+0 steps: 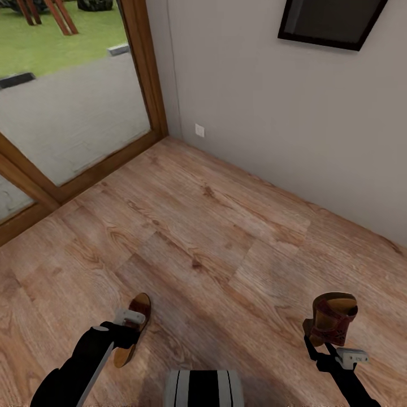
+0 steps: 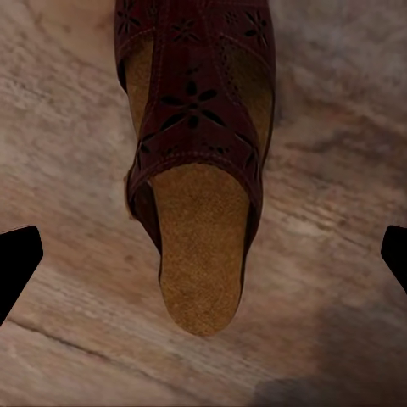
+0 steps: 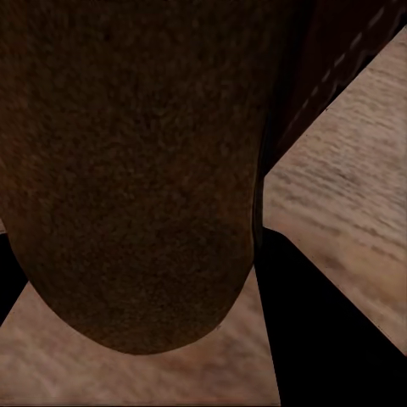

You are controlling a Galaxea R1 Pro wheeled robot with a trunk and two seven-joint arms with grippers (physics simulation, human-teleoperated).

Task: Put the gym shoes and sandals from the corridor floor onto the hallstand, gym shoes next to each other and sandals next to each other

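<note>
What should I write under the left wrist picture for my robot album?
Left gripper open above a brown sandal lying flat on the wood floor.

wood-plank floor (image 1: 226,226), 1 sandal (image 1: 134,330) lying flat

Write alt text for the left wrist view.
A brown leather sandal with a tan insole and a flower-cut reddish strap lies flat on the wood-plank floor, between the open left gripper and its two dark fingertips, which are spread wide and touch nothing.
</note>
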